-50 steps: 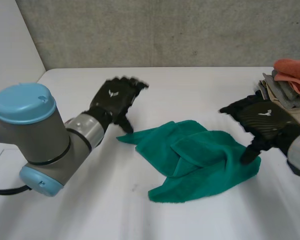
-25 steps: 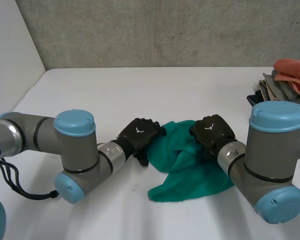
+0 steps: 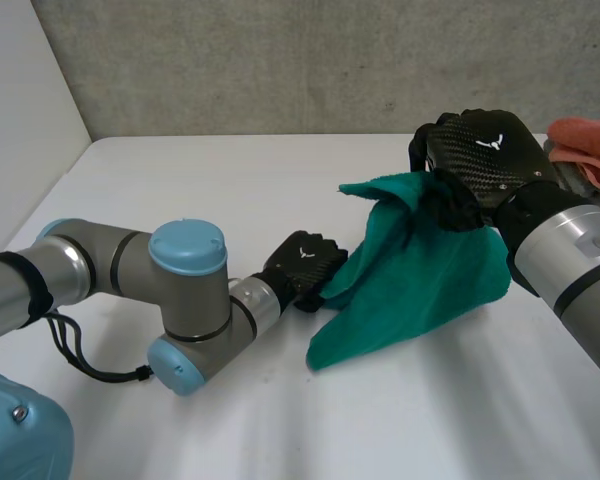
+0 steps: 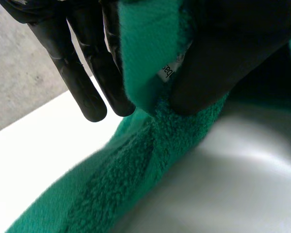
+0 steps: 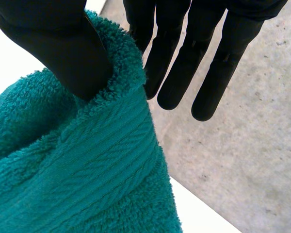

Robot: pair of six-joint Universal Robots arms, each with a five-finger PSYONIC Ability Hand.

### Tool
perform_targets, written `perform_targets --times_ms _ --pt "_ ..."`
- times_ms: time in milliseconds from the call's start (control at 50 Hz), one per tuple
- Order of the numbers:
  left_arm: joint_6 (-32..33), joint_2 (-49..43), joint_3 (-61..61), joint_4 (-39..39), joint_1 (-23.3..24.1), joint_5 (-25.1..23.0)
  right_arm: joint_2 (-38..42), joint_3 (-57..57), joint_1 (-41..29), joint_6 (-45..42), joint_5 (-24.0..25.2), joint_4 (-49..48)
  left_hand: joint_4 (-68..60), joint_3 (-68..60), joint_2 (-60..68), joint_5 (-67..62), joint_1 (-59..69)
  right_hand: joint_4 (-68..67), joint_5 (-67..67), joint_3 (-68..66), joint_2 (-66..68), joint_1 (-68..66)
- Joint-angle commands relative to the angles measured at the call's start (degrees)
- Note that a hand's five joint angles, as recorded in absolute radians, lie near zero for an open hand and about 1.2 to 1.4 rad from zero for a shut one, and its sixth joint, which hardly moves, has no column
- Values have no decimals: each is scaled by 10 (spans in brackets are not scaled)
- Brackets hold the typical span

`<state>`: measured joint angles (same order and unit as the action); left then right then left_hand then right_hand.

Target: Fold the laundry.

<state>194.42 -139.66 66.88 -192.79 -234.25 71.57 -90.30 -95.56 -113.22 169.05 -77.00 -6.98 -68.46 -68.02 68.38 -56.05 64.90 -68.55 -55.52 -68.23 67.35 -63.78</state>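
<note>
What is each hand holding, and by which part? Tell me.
Both pinch the green towel: left hand at a hem by its label, near the table; right hand at a hem held higher.

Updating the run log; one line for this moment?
left hand: shut on green towel, low | right hand: shut on its corner, held high

A robot test lab, by the look: a bare white worktop [image 3: 230,180], a raw concrete wall [image 3: 280,60], and grey, blue-capped robot arms [image 3: 130,290] reaching over it.
</note>
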Motion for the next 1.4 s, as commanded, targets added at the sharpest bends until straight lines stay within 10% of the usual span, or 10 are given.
perform_targets --times_ms 20,320,620,800,920,1020,1400 --pt "-64 93 23 -16 3 68 -2 -3 46 0 11 6 -115 -120 116 -139 151 -114 -145 -118 127 -162" --pt "-67 349 144 108 -130 95 31 80 136 -151 18 135 -115 -120 116 -139 151 -114 -145 -118 127 -162" --pt "-40 284 151 274 -187 89 172 122 126 -249 31 230 -115 -120 116 -139 151 -114 -145 -118 127 -162" --pt "13 210 -9 105 -191 97 271 291 94 -249 -32 95 -115 -120 116 -139 151 -114 -145 -118 127 -162" --pt "0 227 -52 -158 -184 112 258 333 78 -156 -83 -188 -115 -120 116 -139 151 -114 -145 -118 127 -162" --pt "-4 241 -27 -225 -183 125 222 270 78 -85 -79 -344 -115 -120 116 -139 151 -114 -145 -118 127 -162" --pt "5 140 207 -175 -176 121 325 90 88 -90 13 -93 -111 -115 111 -135 146 -114 -145 -118 127 -162"
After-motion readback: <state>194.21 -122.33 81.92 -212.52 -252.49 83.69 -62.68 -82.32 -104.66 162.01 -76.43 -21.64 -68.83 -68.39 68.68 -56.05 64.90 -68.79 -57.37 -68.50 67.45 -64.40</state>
